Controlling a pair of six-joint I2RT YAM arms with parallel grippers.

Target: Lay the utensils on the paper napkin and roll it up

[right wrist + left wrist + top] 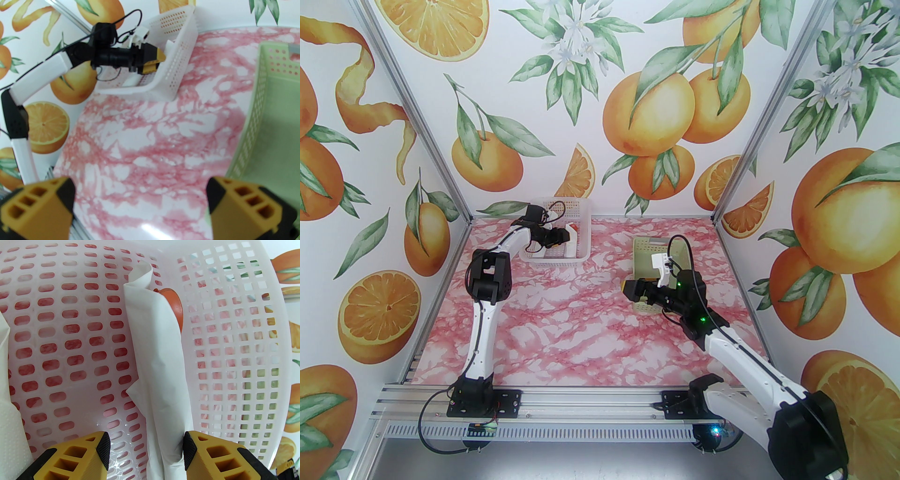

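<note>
The paper napkin (159, 357) is rolled into a white cone and lies on the floor of a white slotted basket (234, 333). A red-orange spoon bowl (174, 303), one of the utensils, pokes out of its far end. My left gripper (146, 451) hangs over the roll's near end with its jaws apart. The right fingertip (188, 451) touches the paper, and the left fingertip (104, 448) stands clear of it. In the top view this gripper (574, 239) reaches into the basket (555, 262). My right gripper (140, 199) is open and holds nothing above the marble table.
A second white paper roll (9, 418) with a dotted texture lies at the left of the white basket. A pale green basket (647, 243) stands under and beside my right gripper (630, 290). The pink marble tabletop (581, 328) stretches between the arms.
</note>
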